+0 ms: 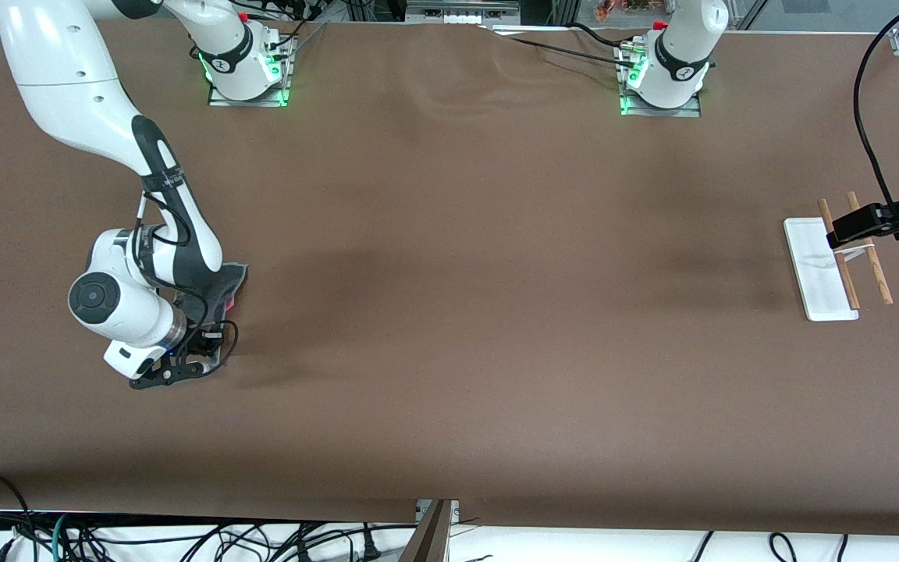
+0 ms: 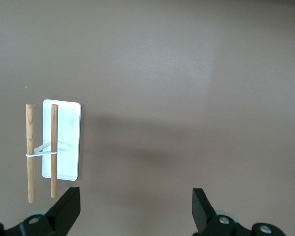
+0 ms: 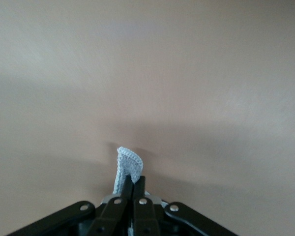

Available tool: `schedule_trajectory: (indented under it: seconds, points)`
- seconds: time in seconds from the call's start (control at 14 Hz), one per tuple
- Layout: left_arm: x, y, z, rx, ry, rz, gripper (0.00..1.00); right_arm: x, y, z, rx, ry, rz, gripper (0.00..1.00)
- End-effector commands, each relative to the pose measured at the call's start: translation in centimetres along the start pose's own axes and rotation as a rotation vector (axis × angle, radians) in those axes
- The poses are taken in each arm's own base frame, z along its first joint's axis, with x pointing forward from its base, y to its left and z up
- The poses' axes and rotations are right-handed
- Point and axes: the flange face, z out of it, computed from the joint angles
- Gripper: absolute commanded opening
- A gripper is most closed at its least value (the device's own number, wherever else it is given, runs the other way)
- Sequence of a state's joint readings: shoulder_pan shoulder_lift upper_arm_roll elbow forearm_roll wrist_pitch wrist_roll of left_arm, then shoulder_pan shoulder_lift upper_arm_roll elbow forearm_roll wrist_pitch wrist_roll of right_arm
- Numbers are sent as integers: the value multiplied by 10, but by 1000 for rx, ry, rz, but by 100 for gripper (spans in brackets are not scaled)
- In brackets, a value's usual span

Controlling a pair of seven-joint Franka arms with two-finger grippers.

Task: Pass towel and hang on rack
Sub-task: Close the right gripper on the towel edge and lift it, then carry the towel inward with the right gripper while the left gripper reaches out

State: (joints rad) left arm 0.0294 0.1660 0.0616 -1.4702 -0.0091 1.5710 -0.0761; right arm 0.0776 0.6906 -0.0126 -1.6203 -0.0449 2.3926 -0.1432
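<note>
The towel [image 1: 234, 279], dark grey with a pink-red patch showing, lies on the table at the right arm's end, partly hidden under the right arm. My right gripper [image 1: 209, 346] is down at the towel. In the right wrist view the right gripper [image 3: 138, 184] is shut on a light-trimmed grey fold of the towel [image 3: 126, 164]. The rack [image 1: 820, 273], a white base with two brown rods, stands at the left arm's end. My left gripper [image 1: 853, 231] hangs over the rack. In the left wrist view the left gripper [image 2: 135, 210] is open and empty, with the rack [image 2: 68, 140] to one side.
A brown cloth [image 1: 481, 312] covers the whole table. Black cables [image 1: 871, 140] hang near the left gripper above the rack. More cables [image 1: 184, 538] lie below the table's edge nearest the front camera.
</note>
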Motion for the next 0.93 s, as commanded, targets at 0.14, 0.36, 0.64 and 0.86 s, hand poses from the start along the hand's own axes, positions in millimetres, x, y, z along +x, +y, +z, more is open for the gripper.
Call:
schedule_trajectory:
  seconds: [0.14, 0.36, 0.64, 0.86]
  points:
    - [-1, 0, -7, 12, 14, -8, 100, 36, -18, -145, 49, -56, -32, 0]
    - [-2, 0, -8, 12, 16, -8, 100, 49, -46, -210, 131, -53, -50, 0]
    - [-2, 1, -8, 16, 14, -5, 100, 51, -105, -262, 190, -1, -139, 0]
    - [-2, 2, -7, 16, 13, -5, 100, 46, -151, -289, 232, 10, -30, 0]
